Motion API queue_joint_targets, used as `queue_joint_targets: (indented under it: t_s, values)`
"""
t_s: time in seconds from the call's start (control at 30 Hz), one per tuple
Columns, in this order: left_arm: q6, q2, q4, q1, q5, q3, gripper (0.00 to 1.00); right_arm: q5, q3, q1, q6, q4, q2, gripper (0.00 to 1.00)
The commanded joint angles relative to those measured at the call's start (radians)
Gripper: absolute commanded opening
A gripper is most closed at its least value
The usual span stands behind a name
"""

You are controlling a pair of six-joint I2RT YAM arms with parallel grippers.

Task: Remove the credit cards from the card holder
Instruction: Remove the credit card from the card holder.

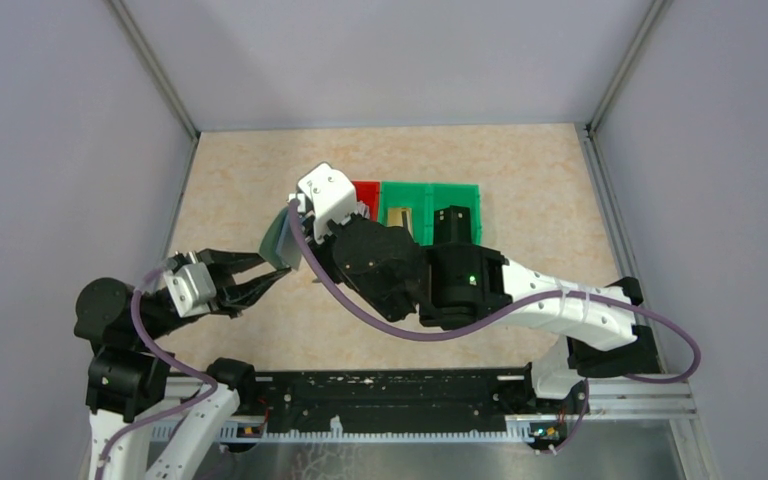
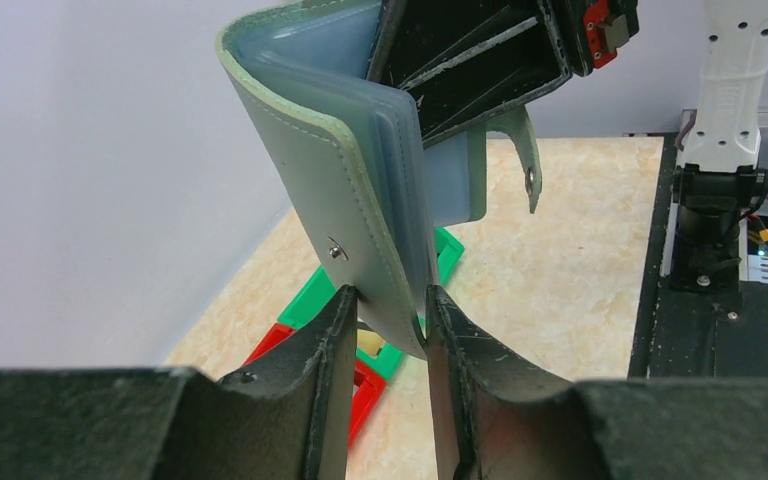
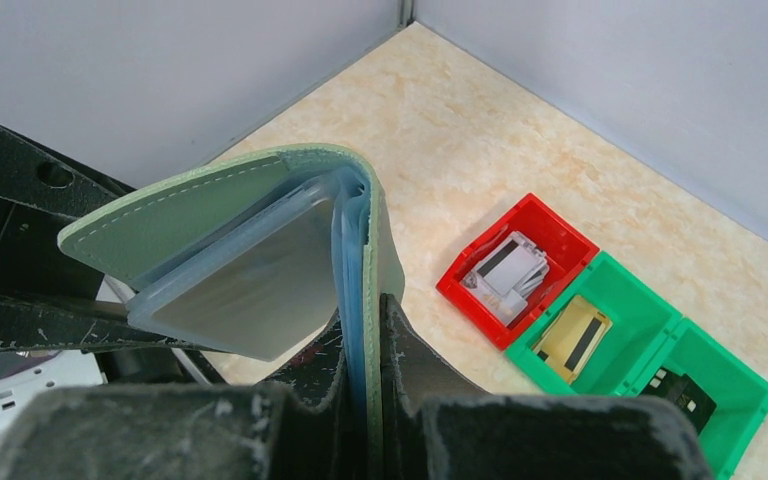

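Observation:
The pale grey-green card holder (image 1: 280,240) hangs open in the air between both arms. My right gripper (image 3: 370,310) is shut on one cover and its bluish sleeves. The other cover (image 2: 300,130), with its snap stud, dips between the fingertips of my left gripper (image 2: 390,295), but they are not shut on it. A clear sleeve (image 3: 250,290) shows grey, as if a card sits inside. Silvery-grey credit cards (image 3: 508,270) lie in the red bin, a yellowish striped card (image 3: 573,337) in a green bin, and a dark one (image 3: 682,392) in the far green bin.
Behind the holder a red bin (image 1: 366,195) and two green bins (image 1: 405,205) (image 1: 457,205) stand in a row on the beige tabletop. Grey walls close off the left, back and right. The black rail (image 1: 400,400) with the arm bases runs along the near edge.

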Motion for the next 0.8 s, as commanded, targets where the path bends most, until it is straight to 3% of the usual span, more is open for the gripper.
queue_joint_targets:
  t_s: [0.0,0.23,0.63,0.77]
  values:
    - [-0.059,-0.007,0.067,-0.003,-0.036,-0.012,0.37,-0.015,-0.001,0.012,0.012,0.052,-0.023,0.00]
    - [-0.119,-0.010,0.098,-0.003,-0.061,-0.021,0.36,-0.017,0.002,0.012,0.010,0.055,-0.023,0.00]
    - [-0.158,-0.017,0.161,-0.003,-0.263,-0.023,0.30,-0.046,-0.047,0.012,0.015,0.092,-0.062,0.00]
    - [-0.157,-0.014,0.162,-0.003,-0.238,-0.022,0.30,-0.086,-0.080,0.012,0.014,0.130,-0.089,0.00]
